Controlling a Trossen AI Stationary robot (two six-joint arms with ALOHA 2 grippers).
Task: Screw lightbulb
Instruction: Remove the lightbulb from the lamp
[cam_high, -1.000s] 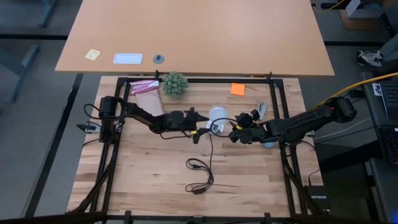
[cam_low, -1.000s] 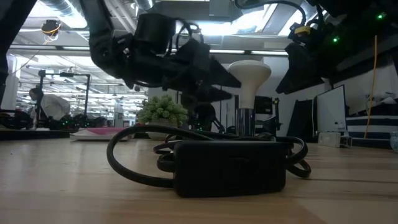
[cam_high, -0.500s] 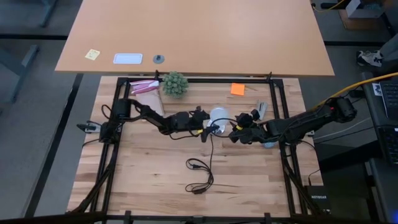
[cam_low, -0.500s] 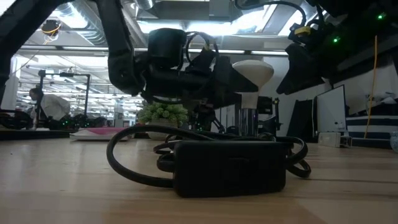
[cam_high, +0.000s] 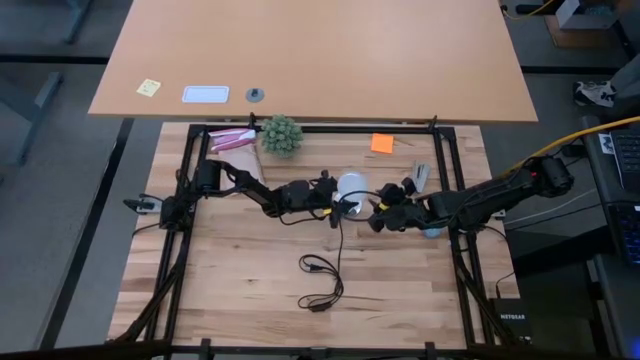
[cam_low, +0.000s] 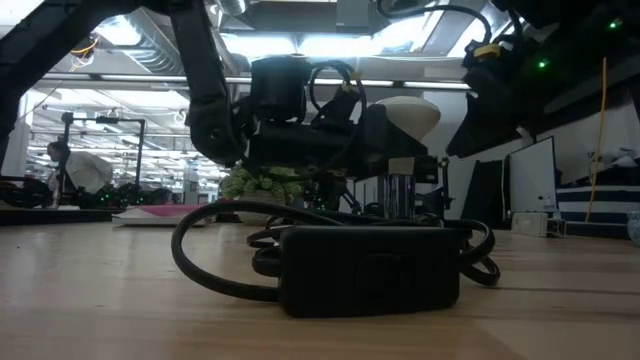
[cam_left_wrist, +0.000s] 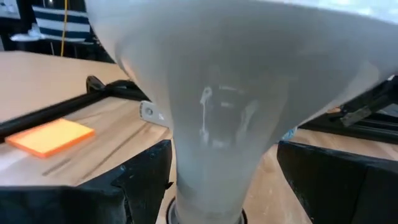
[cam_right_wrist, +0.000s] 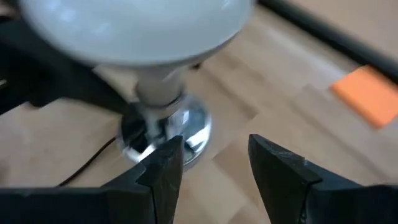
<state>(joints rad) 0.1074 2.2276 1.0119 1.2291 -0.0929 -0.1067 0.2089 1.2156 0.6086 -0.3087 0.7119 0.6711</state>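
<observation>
The lightbulb (cam_high: 351, 185) stood upright near the middle of the wooden table (cam_high: 240, 280), dome up, its narrow base set in the silvery socket (cam_right_wrist: 163, 134), from which a black cord (cam_high: 325, 275) ran toward the near edge and looped there. The left gripper (cam_high: 335, 198) lay at the bulb's left side; in the left wrist view its two dark fingers (cam_left_wrist: 140, 180) stood spread to either side of the tapering neck, with a visible gap on each side, so they flanked the lightbulb (cam_left_wrist: 230, 106) without clearly pressing on it. The right gripper (cam_high: 378, 213) sat just right of the bulb and slightly nearer, apart from it; in the right wrist view its fingers (cam_right_wrist: 165, 165) were parted with bare wood between them, holding nothing. In the low view the bulb (cam_low: 405, 115) rose behind the cord's black inline box (cam_low: 365, 265). A small green plant (cam_high: 281, 134) stood at the far edge, a pink packet (cam_high: 232, 140) to its left, an orange sticky note (cam_high: 382, 143) farther right
</observation>
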